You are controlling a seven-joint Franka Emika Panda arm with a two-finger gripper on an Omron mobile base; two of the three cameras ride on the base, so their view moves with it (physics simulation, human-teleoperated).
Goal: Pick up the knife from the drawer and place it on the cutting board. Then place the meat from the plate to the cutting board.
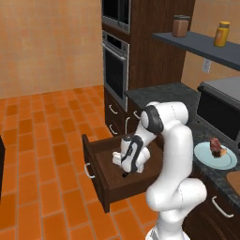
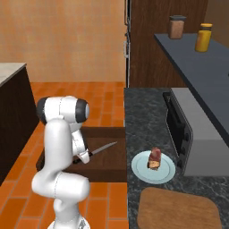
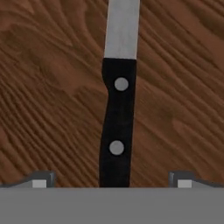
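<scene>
The wide dark brown drawer [image 1: 99, 185] [image 2: 112, 163] stands pulled out. On its wooden floor lies the knife [image 3: 116, 122] [image 2: 102, 148], silver blade pointing away from the hand. My gripper [image 3: 111, 180] [image 1: 127, 172] is lowered into the drawer and open, a fingertip on each side of the black handle, not touching it. The pale blue-green plate [image 2: 167, 173] [image 1: 205, 158] on the dark counter carries the meat [image 2: 154, 159] [image 1: 215, 146]. The tan cutting board [image 2: 179, 210] [image 1: 234, 180] lies just in front of the plate.
A grey microwave [image 2: 192, 129] stands on the counter beside the plate. Above it a shelf [image 2: 197, 62] holds two jars. A tall oven cabinet [image 1: 116, 65] and smaller drawers [image 1: 112, 110] stand behind the open drawer. Orange tiled floor lies around.
</scene>
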